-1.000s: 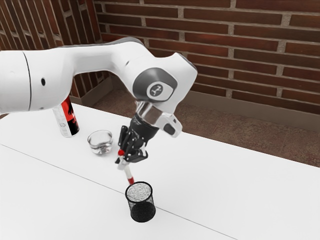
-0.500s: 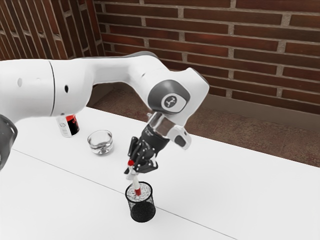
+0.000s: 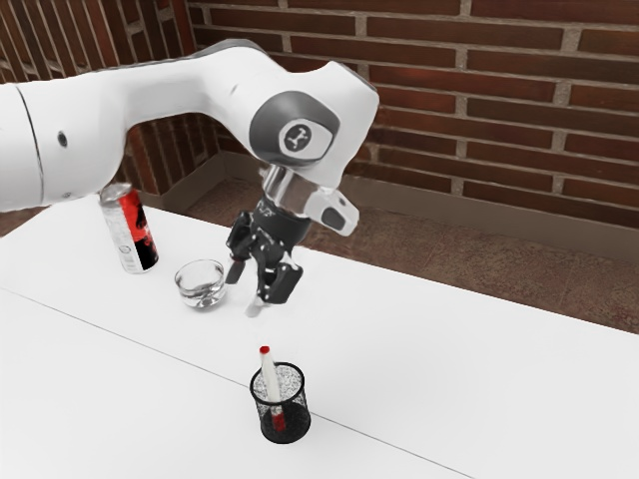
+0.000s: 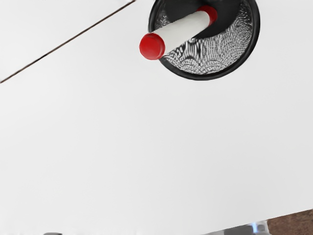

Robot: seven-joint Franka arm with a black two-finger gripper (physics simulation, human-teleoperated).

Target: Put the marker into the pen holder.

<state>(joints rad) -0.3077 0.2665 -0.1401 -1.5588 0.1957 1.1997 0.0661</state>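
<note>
White marker with red ends leans inside the round black wire-mesh pen holder

The likeliest trouble from here is a tip-over: the marker's upper red end rises past the rim, so a low sideways sweep of the arm could catch it and topple the light-looking holder across the white desk. Straying toward the clear glass bowl could knock that too. Lifting straight up first seems the safer way out.

The marker lies below the black fingers, well clear of them, its lower end down in the holder. They stand apart, gripping nothing. The placing looks done; only backing away seems left.
</note>
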